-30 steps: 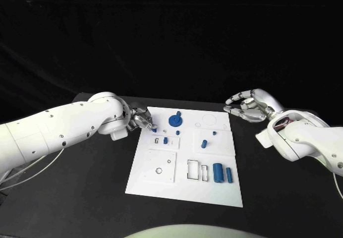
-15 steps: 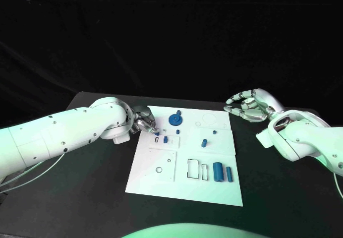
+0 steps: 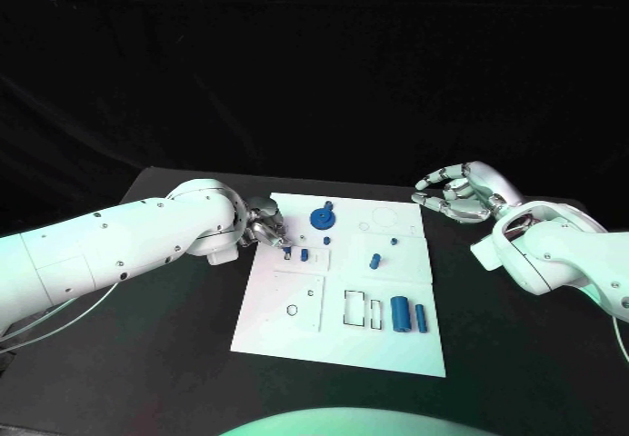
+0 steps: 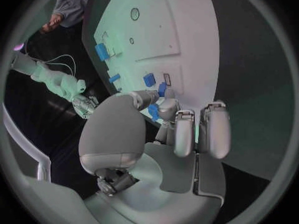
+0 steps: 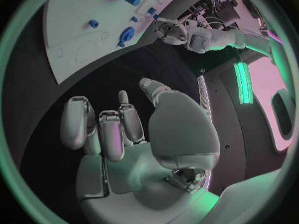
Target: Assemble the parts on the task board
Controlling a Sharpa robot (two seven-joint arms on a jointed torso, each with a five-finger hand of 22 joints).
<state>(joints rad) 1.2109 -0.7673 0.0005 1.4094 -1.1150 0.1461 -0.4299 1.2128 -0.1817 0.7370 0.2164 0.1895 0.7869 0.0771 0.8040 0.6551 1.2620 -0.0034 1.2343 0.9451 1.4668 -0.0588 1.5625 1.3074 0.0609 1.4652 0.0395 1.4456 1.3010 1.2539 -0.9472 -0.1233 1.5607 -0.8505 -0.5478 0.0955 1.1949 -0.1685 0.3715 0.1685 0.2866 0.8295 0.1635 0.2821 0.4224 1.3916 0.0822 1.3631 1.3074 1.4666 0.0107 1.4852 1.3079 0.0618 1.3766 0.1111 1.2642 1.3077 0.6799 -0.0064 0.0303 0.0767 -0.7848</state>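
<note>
1. At the left edge of the task board [image 3: 334,345], in the upper-left part of the head view, the left hand [image 3: 266,227] sits with its fingers drawn together over the board's top-left corner. In the left wrist view the thumb and a finger pinch a small blue part [image 4: 154,112] between their tips.

2. Compared with a second ago, the left arm has swung further in over the table [image 3: 144,363], and the hand has moved a little down and right, toward the small slots [image 3: 295,258] near the board's left side. Judged from that, the hand is carrying its part to a seat and the placing step is under way, not finished.

3. On the upper right of the head view, the right hand [image 3: 453,193] hovers off the board's top-right corner, fingers curled and apart, holding nothing. It has not shifted across the three head pictures, so it seems to be waiting.

4. On the board itself nothing has moved: the large round blue part [image 3: 321,219] lies near the top centre, a small blue peg [image 3: 375,262] lies in the middle, and two blue cylinders [image 3: 408,317] lie side by side at the lower right beside an empty rectangular recess [image 3: 354,309].

5. Most of the parts are unseated, so the task looks early. The next move probably calls for a careful lowering of the pinched part, whose exact shape is too small to tell.
</note>
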